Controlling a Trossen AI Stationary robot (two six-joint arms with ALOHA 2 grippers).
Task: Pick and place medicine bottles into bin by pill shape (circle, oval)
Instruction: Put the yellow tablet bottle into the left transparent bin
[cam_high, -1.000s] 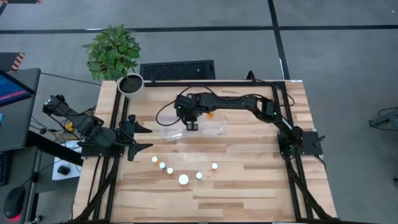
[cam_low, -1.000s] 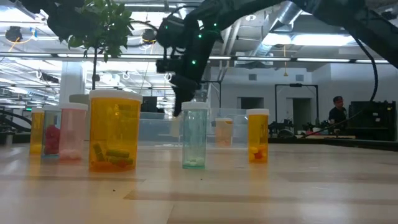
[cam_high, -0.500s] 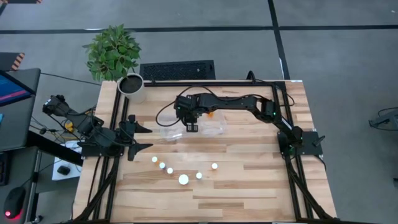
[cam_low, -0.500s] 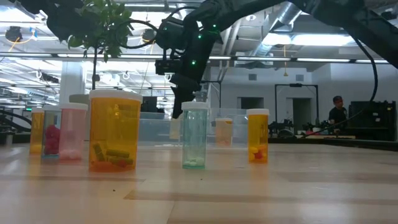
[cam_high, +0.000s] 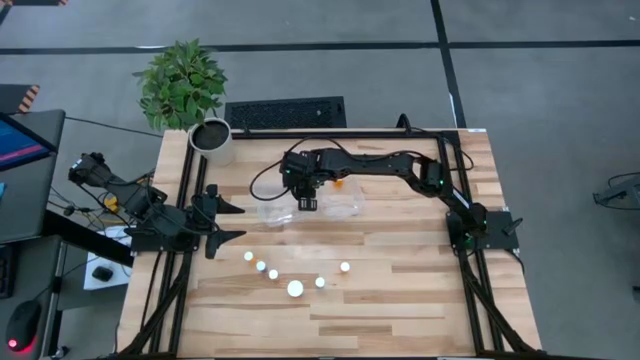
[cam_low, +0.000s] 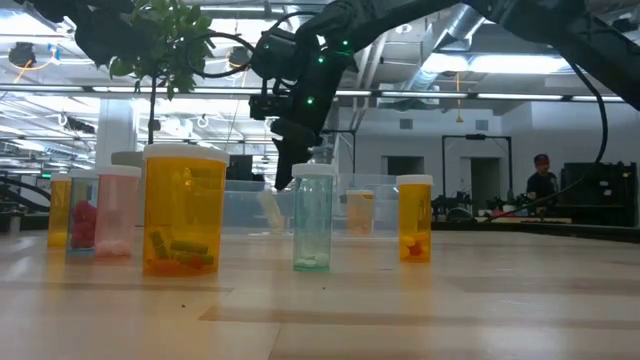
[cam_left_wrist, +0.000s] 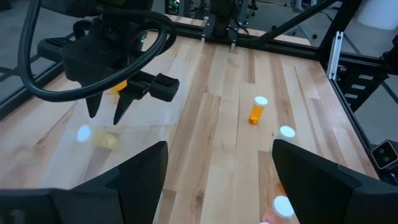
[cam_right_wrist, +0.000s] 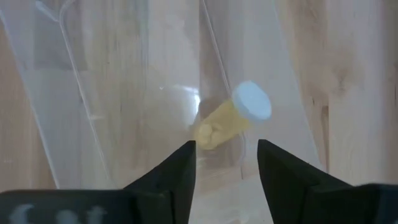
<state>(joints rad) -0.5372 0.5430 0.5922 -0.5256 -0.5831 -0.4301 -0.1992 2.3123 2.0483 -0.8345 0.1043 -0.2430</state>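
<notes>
My right gripper (cam_high: 308, 204) hangs open over the clear two-compartment bin (cam_high: 350, 212), fingers pointing down. Below it a pale orange bottle with a white cap (cam_right_wrist: 231, 117) lies tilted in the bin's left compartment, beside the dividing wall; it also shows in the low view (cam_low: 270, 211) and the left wrist view (cam_left_wrist: 99, 137). Another orange bottle (cam_high: 340, 183) is in the right compartment. Several bottles (cam_high: 295, 289) stand upright on the table nearer the front. My left gripper (cam_high: 226, 221) waits open at the table's left edge.
A white plant pot (cam_high: 211, 140) stands at the far left corner. The standing bottles form an arc (cam_low: 183, 210) between the bin and the near edge. The black frame rails (cam_high: 455, 160) border the table's sides.
The pale bottle has dropped from under my right gripper into the bin's left compartment and tipped over from upright to a slant. My right gripper has stayed above the bin.
</notes>
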